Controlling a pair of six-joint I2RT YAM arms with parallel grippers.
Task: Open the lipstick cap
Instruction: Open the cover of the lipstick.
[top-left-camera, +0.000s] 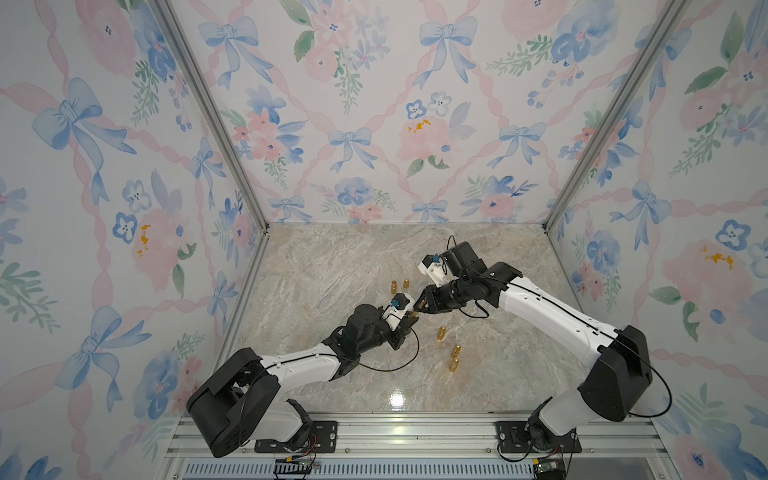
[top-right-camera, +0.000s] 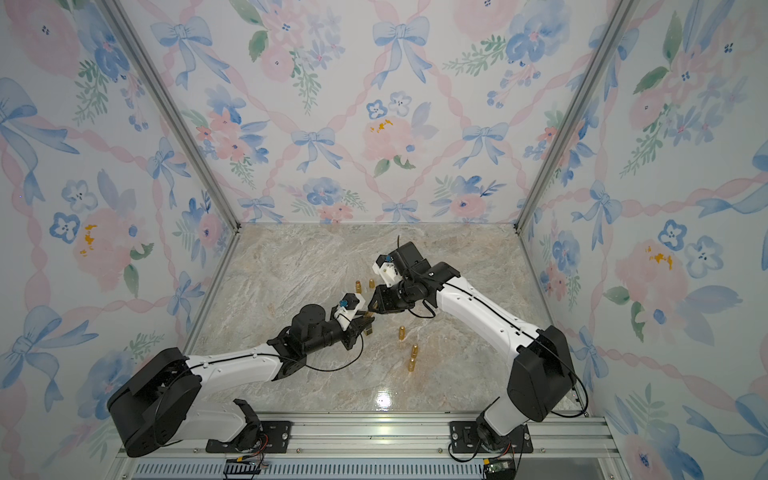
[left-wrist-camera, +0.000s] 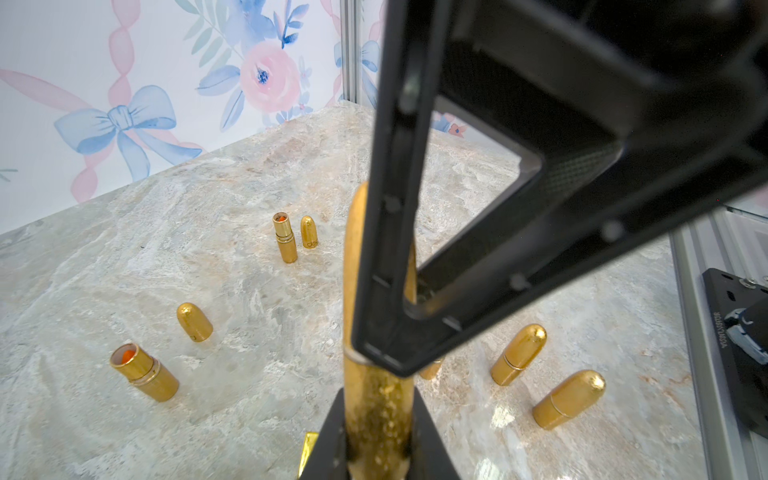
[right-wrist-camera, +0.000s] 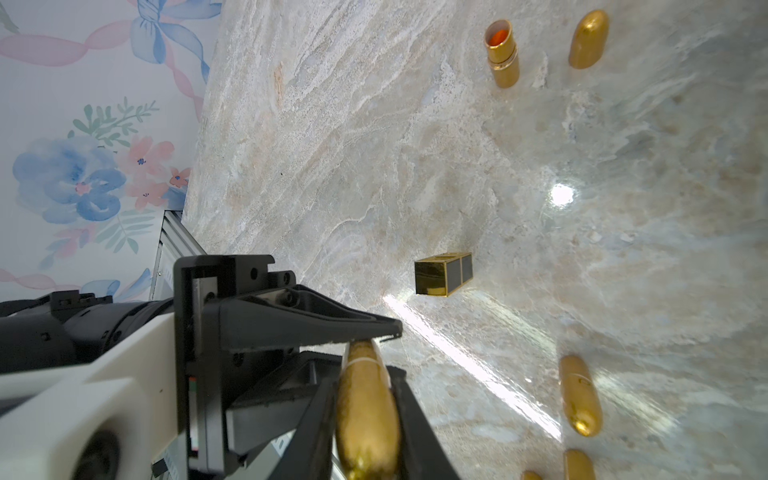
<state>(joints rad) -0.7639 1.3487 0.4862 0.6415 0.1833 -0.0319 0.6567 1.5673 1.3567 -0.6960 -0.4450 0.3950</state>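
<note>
A gold bullet-shaped lipstick (left-wrist-camera: 376, 415) hangs above the marble table (top-left-camera: 332, 374), held by my left gripper in the middle. My left gripper (left-wrist-camera: 379, 409) is shut on its lower tube. My right gripper (right-wrist-camera: 365, 419) is part open around the rounded lipstick cap (right-wrist-camera: 365, 399). A thin seam between cap and tube shows just past my right fingertips, with no gap. In both top views the left gripper (top-left-camera: 412, 318) (top-right-camera: 367, 321) and right gripper (top-left-camera: 420, 306) (top-right-camera: 372, 308) meet tip to tip. The lipstick is almost hidden between them there.
Several other gold lipsticks stand on the table: an uncapped one (left-wrist-camera: 143, 372) with orange inside beside its loose cap (left-wrist-camera: 194, 322), another uncapped pair (left-wrist-camera: 284, 237), and capped ones (left-wrist-camera: 518, 354) (left-wrist-camera: 569, 399). A square gold-and-black lipstick (right-wrist-camera: 442, 274) lies below the grippers.
</note>
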